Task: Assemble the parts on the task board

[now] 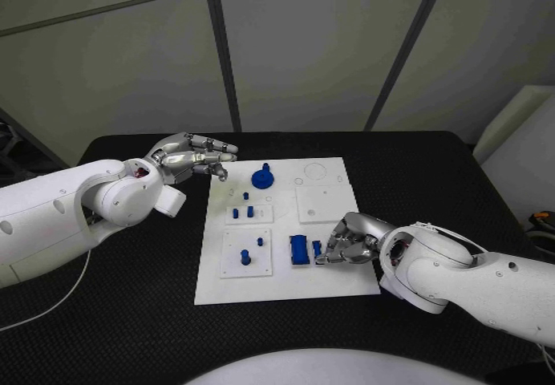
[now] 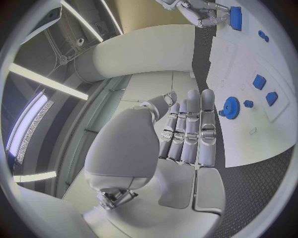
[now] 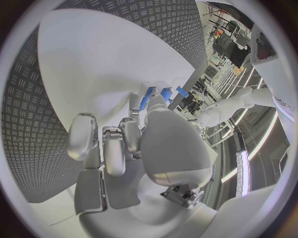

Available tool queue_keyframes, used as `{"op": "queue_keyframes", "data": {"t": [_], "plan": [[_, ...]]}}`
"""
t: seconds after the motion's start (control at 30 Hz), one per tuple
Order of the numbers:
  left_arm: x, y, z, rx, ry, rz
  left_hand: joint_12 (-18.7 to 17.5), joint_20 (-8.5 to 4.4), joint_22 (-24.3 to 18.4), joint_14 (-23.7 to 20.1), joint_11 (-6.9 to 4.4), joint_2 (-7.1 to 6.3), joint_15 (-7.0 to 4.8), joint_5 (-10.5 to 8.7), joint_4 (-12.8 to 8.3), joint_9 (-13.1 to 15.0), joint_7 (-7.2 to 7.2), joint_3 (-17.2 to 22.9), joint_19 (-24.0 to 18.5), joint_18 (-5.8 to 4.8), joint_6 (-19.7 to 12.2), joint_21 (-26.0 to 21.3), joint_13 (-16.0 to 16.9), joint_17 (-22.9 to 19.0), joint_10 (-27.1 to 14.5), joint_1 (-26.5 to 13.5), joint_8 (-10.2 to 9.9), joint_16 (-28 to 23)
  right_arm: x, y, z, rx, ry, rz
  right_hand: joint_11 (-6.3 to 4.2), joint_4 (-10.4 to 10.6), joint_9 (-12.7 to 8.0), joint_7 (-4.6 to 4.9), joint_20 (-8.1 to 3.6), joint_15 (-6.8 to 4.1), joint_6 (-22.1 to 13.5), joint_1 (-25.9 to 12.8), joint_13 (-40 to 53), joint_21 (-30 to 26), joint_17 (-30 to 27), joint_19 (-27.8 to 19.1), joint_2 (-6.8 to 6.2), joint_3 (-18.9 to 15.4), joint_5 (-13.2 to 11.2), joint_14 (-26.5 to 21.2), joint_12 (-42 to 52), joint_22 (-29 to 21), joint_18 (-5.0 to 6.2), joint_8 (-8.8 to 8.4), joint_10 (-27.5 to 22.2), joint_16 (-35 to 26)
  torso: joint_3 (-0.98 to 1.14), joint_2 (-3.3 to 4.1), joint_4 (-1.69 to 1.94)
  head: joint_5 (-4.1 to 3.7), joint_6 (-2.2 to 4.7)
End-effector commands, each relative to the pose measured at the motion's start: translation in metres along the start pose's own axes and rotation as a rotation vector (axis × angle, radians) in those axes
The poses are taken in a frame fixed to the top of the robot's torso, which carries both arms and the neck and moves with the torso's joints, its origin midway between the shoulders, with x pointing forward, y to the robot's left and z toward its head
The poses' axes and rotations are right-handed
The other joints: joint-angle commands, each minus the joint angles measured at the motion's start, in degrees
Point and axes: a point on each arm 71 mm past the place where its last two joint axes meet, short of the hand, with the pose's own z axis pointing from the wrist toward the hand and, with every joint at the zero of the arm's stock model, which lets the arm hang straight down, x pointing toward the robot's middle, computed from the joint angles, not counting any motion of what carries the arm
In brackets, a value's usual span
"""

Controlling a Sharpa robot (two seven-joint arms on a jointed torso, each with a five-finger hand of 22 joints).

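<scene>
The right robot hand (image 1: pixel 350 240) hovers over the near right of the board (image 1: pixel 327 285), fingers curled at a blue part (image 1: pixel 300 247); whether it grips is unclear. A loose pinch could topple it. The left robot hand (image 1: pixel 191 156) hovers far left, holding nothing, fingers loosely apart, near the gear (image 1: pixel 264 176).

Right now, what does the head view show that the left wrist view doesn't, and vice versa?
Head view alone: the black table on every side of the board, and the two small blue parts standing in a white inset plate.

Left wrist view alone: the left hand's palm side, fingers straight and close together, holding nothing.

Both: the white task board, the blue gear on it, and the right hand at the blue block.
</scene>
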Motion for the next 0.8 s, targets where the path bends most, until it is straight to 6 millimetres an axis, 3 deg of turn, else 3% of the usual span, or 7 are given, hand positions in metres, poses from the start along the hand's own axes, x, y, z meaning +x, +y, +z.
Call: {"op": "queue_keyframes", "data": {"t": [0.03,0.2,0.37,0.47,0.53,0.63,0.8], "plan": [[0.000,-0.001,0.000,0.015,0.002,-0.004,0.4,0.04,0.1,-0.3,0.16,-0.02,0.24,0.14,-0.2,0.0,0.04,0.0,-0.4,-0.36,-0.5,-0.3,0.0,-0.1,-0.4,-0.6,0.4,-0.1,-0.006,0.003,-0.005,-0.069,-0.050,0.081,0.28,0.3,0.0,0.38,0.22,0.22,-1.4,-0.4,-3.3,-2.4,10.7,-1.9,-0.66,-0.8,0.7,4.9,-3.4,-2.9,0.91,-0.54,-1.7,-1.4,-0.03,-0.20,0.10,-0.22,0.42],[-0.001,0.001,0.000,0.043,-0.020,-0.001,0.9,0.29,-0.3,-0.3,-0.04,-0.35,0.35,-0.02,0.4,0.1,-0.32,-0.9,-0.6,-0.40,-0.3,-0.7,0.1,-0.1,-0.3,-1.9,0.8,0.1,-0.015,-0.002,-0.007,-0.141,-0.072,0.218,1.14,0.4,-0.4,1.33,0.99,0.97,-3.4,0.1,-8.3,-8.5,5.7,-6.4,-0.57,-1.4,1.5,3.5,-11.1,-10.1,2.44,-1.63,-5.2,-4.8,-0.20,-0.71,0.05,-0.35,1.03],[-0.002,0.006,0.002,0.093,-0.061,-0.030,2.1,1.10,-3.7,-3.4,-0.77,-0.95,0.56,-0.66,2.0,0.2,-1.60,-4.0,-3.2,-0.26,0.5,-4.6,0.1,-1.8,0.8,-4.3,2.0,-3.4,-0.036,-0.012,0.008,-0.213,-0.107,0.399,2.78,-0.5,-1.5,3.08,2.43,2.42,-6.4,4.6,-24.2,-27.2,-11.8,-18.8,1.03,-1.1,1.7,-2.5,-34.1,-30.1,5.96,-4.18,-16.6,-20.1,-0.52,-1.92,-0.02,-0.59,2.15],[-0.003,0.008,0.005,0.128,-0.090,-0.055,1.4,2.30,-8.3,-5.7,-0.61,-0.75,1.47,-0.99,3.1,0.0,-1.90,-5.4,-7.0,-0.33,0.7,-9.5,-0.2,-4.8,1.6,-4.9,2.2,-10.5,-0.048,-0.022,0.024,-0.237,-0.129,0.524,4.56,-0.7,-2.6,4.47,3.83,4.14,-7.6,8.0,-31.5,-33.6,-32.1,-22.2,2.35,-0.6,0.6,-12.6,-41.9,-33.9,5.73,-5.65,-20.5,-41.9,-0.83,-2.72,-0.06,-0.69,3.12],[-0.004,0.010,0.010,0.150,-0.119,-0.075,-1.6,3.76,-15.1,-5.1,-0.30,-0.43,2.45,-1.23,4.1,0.0,-1.79,-5.9,-13.8,-0.19,1.0,-10.9,-0.3,-7.9,3.2,-4.7,1.8,-18.9,-0.055,-0.028,0.037,-0.253,-0.146,0.611,5.41,-1.0,-3.8,5.40,5.43,5.92,-8.3,11.2,-39.6,-39.7,-37.5,-26.2,3.08,0.0,-1.6,-18.7,-49.3,-37.6,5.34,-6.93,-22.0,-51.4,-1.00,-3.36,-0.13,-0.77,3.89],[-0.010,0.014,0.016,0.174,-0.176,-0.099,-5.5,5.48,-21.7,-5.6,-0.14,-0.47,3.65,-1.34,4.9,0.0,-2.30,-6.4,-17.2,-0.11,1.4,-10.7,-0.3,-10.3,4.8,-4.4,0.9,-27.1,-0.062,-0.034,0.055,-0.276,-0.174,0.687,7.08,-1.1,-5.3,6.11,7.81,8.60,-8.5,14.2,-47.6,-47.3,-43.8,-31.5,4.26,1.1,-3.4,-26.4,-54.8,-42.2,4.45,-8.67,-21.7,-61.8,-1.07,-4.18,-0.48,-0.52,5.18],[-0.018,0.024,0.028,0.206,-0.297,-0.134,-12.8,7.70,-33.1,-5.6,1.45,-0.12,5.56,-1.37,5.8,-0.1,-3.42,-8.7,-23.2,0.11,1.9,-11.0,-0.2,-11.3,6.0,-3.5,-2.0,-38.4,-0.077,-0.040,0.084,-0.303,-0.254,0.774,8.51,-1.1,-8.2,6.93,11.35,11.14,-7.6,15.7,-60.4,-56.3,-54.5,-32.3,4.48,1.7,-4.4,-27.2,-61.1,-48.8,5.82,-11.96,-19.5,-74.7,-1.00,-5.04,-0.68,-0.74,8.32]]}}
